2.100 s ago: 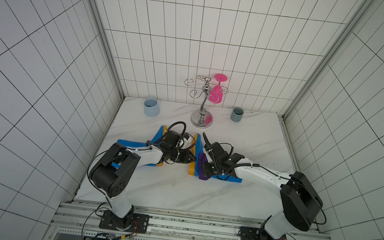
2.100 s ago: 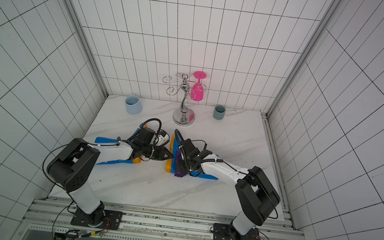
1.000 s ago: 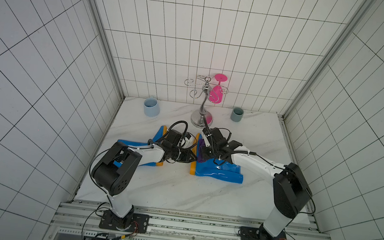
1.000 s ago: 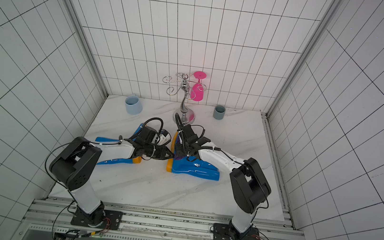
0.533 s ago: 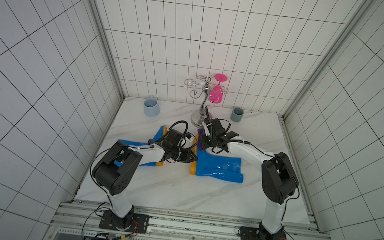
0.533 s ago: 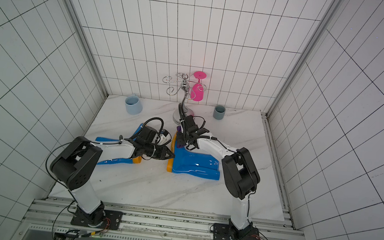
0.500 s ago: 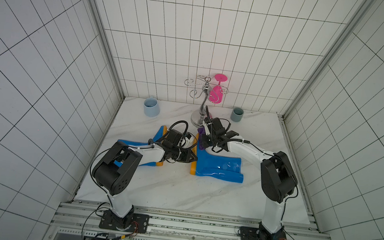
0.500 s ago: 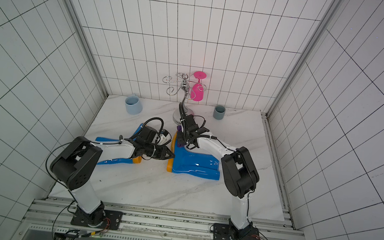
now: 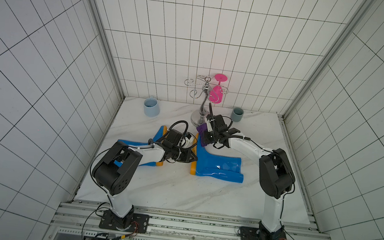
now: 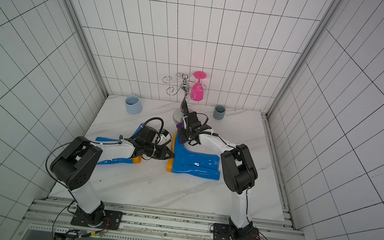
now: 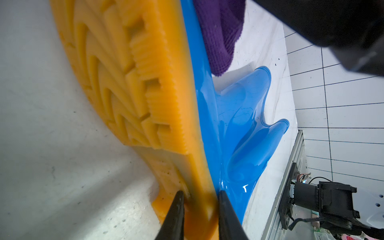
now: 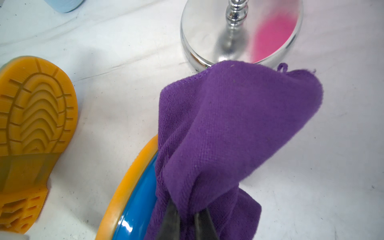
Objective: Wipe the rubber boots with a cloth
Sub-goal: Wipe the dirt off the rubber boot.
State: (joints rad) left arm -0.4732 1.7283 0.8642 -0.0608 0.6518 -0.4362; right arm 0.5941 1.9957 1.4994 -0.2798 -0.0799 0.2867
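Left jaws pinch 1 boot's [image 9: 217, 165] heel, right jaws clamp the cloth [image 12: 228, 124] at its toe; the 2nd boot [image 10: 118, 161], behind the left jaws, likely awaits wiping.

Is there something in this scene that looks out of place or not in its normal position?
The right boot and the left boot both lie on their sides on the table instead of standing. The right one's shaft sags flat, and the cloth lies against its toe. Nothing looks spilled or broken.
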